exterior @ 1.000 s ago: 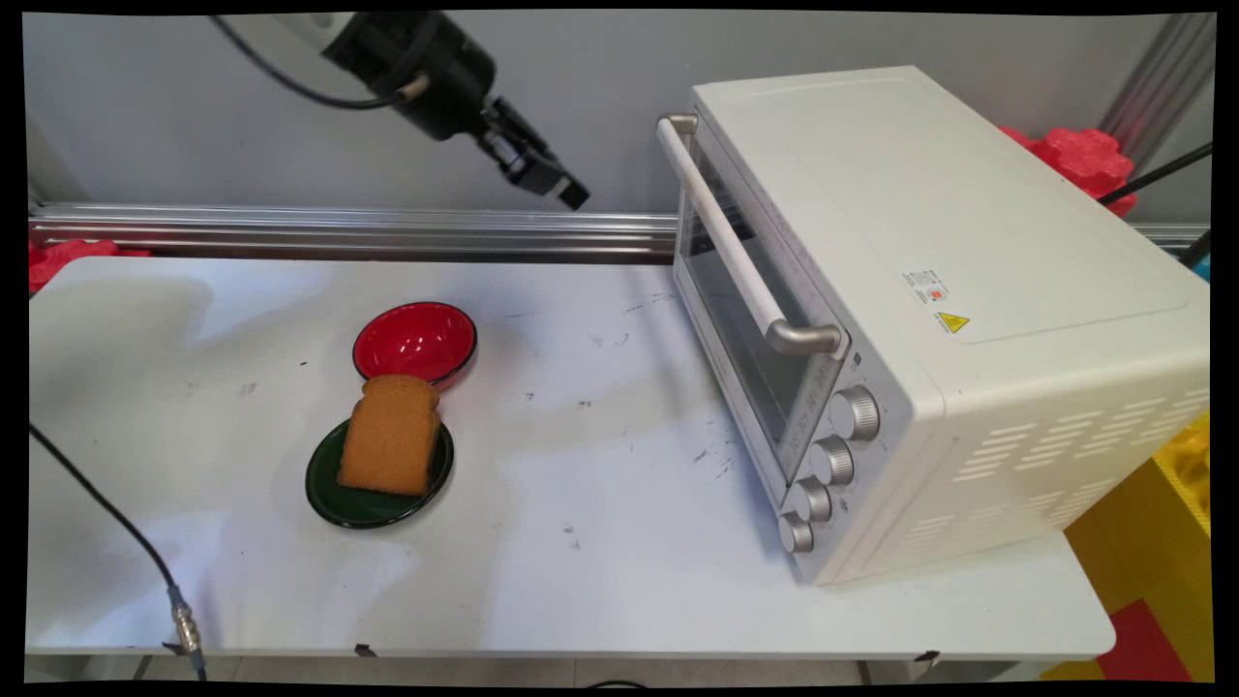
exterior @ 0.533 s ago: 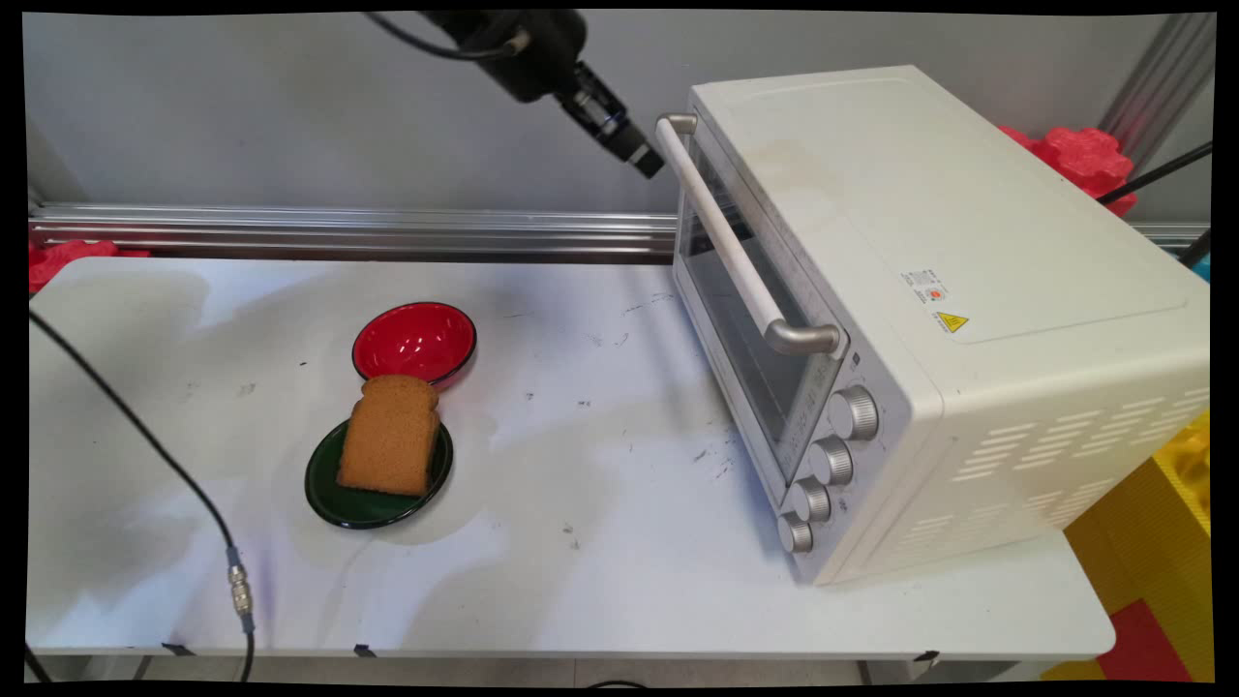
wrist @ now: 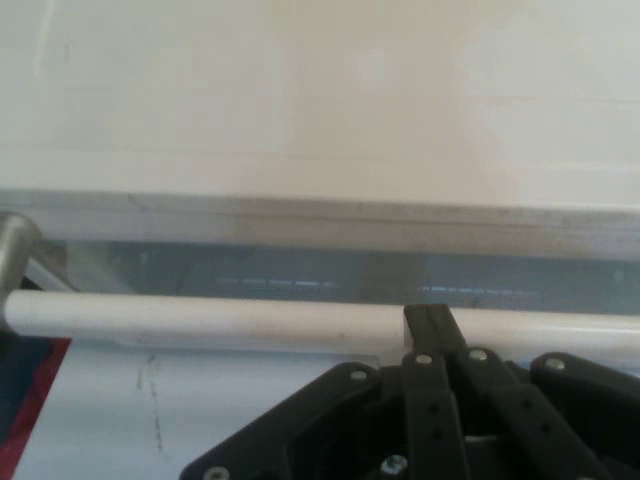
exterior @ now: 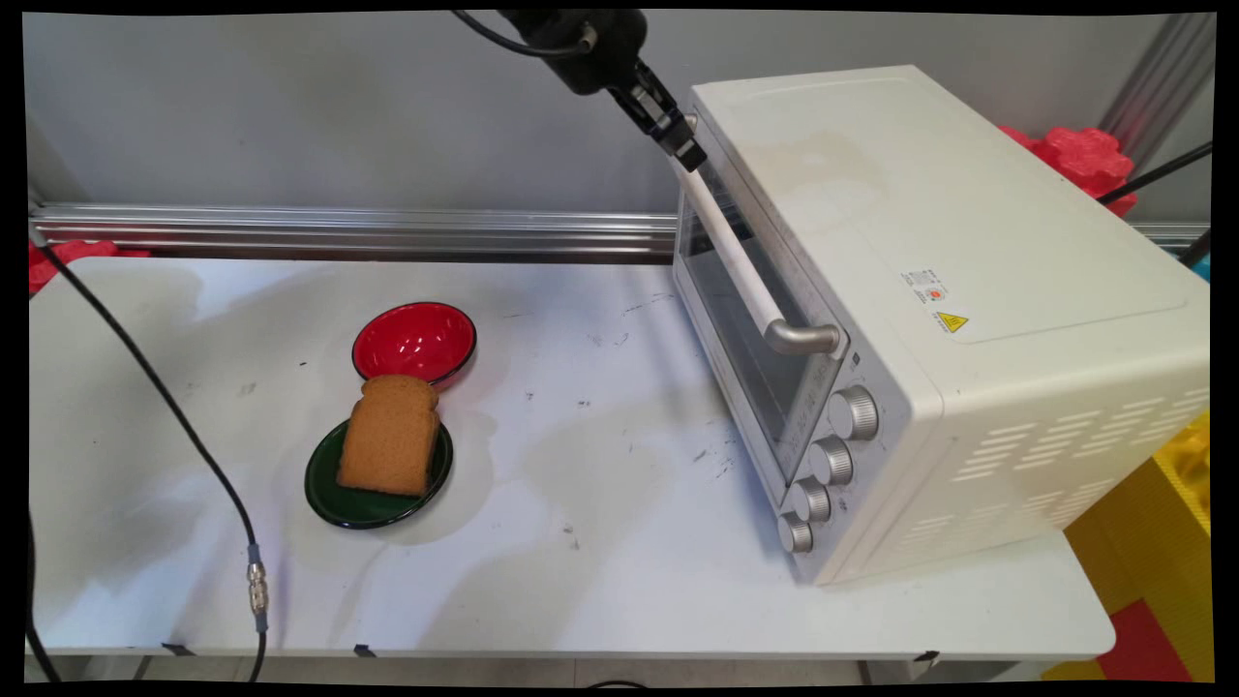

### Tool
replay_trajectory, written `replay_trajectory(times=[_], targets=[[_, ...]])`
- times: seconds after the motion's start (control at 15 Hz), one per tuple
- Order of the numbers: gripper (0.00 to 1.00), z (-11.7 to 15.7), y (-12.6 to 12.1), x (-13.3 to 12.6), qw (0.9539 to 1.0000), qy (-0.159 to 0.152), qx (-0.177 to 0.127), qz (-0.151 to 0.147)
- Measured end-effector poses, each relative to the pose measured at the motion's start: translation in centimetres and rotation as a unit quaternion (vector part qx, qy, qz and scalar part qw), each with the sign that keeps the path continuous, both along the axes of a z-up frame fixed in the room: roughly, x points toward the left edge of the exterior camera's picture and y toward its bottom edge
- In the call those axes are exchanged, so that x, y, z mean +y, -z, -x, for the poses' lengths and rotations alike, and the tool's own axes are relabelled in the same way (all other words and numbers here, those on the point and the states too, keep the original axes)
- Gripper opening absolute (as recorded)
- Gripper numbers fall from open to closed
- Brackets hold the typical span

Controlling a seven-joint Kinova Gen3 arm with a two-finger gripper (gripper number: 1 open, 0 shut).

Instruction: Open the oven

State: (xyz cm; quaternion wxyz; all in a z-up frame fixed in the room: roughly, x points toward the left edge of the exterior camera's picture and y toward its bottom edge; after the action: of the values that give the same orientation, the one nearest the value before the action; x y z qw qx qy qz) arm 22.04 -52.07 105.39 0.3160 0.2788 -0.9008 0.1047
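**Item: black two-finger gripper (exterior: 682, 150).** Sitting at the upper centre of the main view, angled down to the right. Fingers are pressing together with nothing between them. The tip is meeting the far end of the oven handle (exterior: 731, 252), by its metal bracket. Whether it is truly touching cannot be told. In the hand view the gripper (wrist: 428, 320) is showing its tip in front of the white handle bar (wrist: 200, 318), which is running across the frame from left to right.

**Change:** over the last second the gripper has been travelling from upper left of centre, clear of everything, rightward to the handle's top end. Nothing on the table has shifted.

**Item: white toaster oven (exterior: 920, 242).** Filling the right half of the frame and standing on the table. Its glass door (exterior: 745, 319) is staying shut and facing left. Four silver knobs (exterior: 855, 413) are running in a column below the handle's near end.

**Item: slice of brown bread (exterior: 389, 436).** Lying on a dark green plate (exterior: 334, 499), left of centre, well apart from the oven.

**Item: red bowl (exterior: 416, 339).** Sitting just above the plate in the frame, holding nothing, its rim touching or nearly touching the bread.

**Item: white table (exterior: 600, 542).** Scuffed, carrying all of the above.

**Item: black cable (exterior: 194, 445).** Hanging across the left side of the frame.
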Motion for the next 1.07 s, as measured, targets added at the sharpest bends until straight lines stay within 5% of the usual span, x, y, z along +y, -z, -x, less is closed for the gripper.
replay_trajectory(times=[1.07], targets=[[0.00, 3.1, 4.1, -3.0, 0.9992, 0.028, -0.019, 0.022]])
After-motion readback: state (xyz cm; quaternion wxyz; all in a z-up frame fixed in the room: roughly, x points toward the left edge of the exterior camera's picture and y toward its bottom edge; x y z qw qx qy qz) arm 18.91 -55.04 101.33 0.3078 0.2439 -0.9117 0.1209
